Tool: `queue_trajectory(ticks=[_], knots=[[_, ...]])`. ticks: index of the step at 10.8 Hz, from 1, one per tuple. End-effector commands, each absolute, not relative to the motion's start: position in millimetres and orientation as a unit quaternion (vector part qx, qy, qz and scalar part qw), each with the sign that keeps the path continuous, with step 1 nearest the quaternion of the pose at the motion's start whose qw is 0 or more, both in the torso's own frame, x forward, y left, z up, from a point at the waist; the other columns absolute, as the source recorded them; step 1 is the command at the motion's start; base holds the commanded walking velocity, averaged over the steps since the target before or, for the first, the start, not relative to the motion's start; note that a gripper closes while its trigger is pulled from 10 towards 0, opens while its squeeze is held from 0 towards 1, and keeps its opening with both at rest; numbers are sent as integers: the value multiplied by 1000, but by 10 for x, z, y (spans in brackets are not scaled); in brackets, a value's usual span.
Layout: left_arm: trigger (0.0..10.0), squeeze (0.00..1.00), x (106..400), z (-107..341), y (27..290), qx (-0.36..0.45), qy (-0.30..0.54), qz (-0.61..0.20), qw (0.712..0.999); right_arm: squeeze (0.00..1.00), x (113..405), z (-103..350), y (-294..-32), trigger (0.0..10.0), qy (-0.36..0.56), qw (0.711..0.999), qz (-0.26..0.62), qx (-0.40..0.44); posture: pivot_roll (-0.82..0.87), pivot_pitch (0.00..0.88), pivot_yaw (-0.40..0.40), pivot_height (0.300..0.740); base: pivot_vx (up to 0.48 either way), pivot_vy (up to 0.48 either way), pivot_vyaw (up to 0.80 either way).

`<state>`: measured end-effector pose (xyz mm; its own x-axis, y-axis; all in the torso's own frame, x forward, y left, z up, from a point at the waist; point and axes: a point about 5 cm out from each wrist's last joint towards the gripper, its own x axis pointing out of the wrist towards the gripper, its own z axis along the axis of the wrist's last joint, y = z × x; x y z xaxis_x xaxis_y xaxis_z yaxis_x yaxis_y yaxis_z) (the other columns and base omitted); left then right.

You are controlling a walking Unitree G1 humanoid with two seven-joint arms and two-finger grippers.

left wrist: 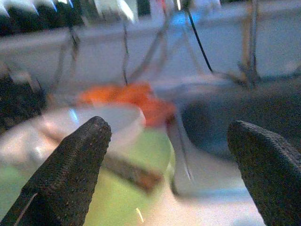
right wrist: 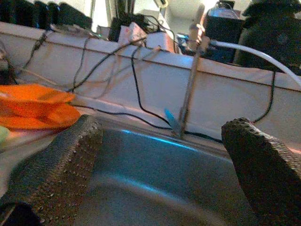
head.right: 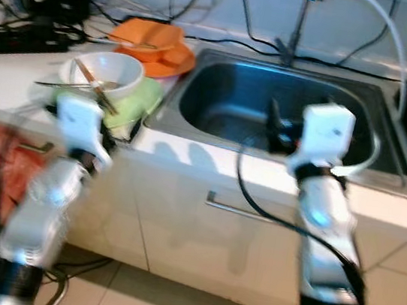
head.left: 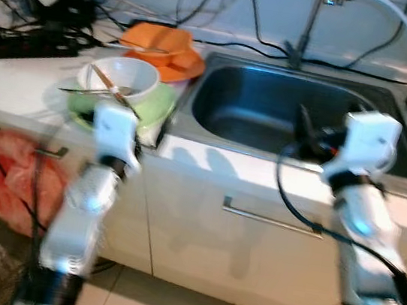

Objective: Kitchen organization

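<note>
While the white bowl (head.left: 121, 78) sits on a green plate (head.left: 156, 108) on the counter just left of the sink (head.left: 285, 111), a pair of chopsticks (head.left: 107, 83) leans inside it and across its rim. Behind it lies a stack of orange dishes (head.left: 165, 47), touching the sink's left edge. The left gripper (left wrist: 171, 174) hovers at the counter's front edge just before the bowl, its fingers (left wrist: 70, 165) spread wide and holding nothing. The right gripper (right wrist: 162, 165) reaches over the sink's front rim — its fingers (right wrist: 56, 165) likewise wide apart and empty, pointing toward the faucet (right wrist: 190, 89) and the white hose (right wrist: 256, 56) at the back wall. Black cables and a power strip (head.left: 25, 44) clutter the counter's far left corner; a red plastic bag (head.left: 7, 170) hangs from the cabinet handle below — blurred.
</note>
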<state>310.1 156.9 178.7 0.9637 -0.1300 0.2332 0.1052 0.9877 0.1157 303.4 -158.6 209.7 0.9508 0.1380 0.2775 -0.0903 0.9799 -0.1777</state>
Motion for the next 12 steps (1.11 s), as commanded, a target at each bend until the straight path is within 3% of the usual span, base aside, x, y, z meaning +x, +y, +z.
queue_trajectory(ticks=[1, 4, 10, 12], knots=[[10000, 0, 3165, 2037, 1685, 61, -167, -25, 984, 0, 3101, 2164, -1470, 10000, -161, 981, 72, -79, 60, 0, 5, 740, 0, 0, 0], [10000, 0, 3146, 2198, 1947, 60, -173, 64, 981, 0, 3154, 2027, -1403, 10000, -142, 984, 98, -54, 130, 0, -3, 740, 0, 0, 0], [10000, 0, 3109, 2363, 1831, 72, -203, 19, 976, 0, 3231, 2107, -1212, 10000, -159, 983, 95, -11, 170, 0, -1, 740, 0, 0, 0], [10000, 0, 3030, 2579, 1675, 79, -246, -10, 966, 0, 3241, 2035, -1225, 10000, -146, 985, 90, 3, 202, 0, -11, 740, 0, 0, 0]])
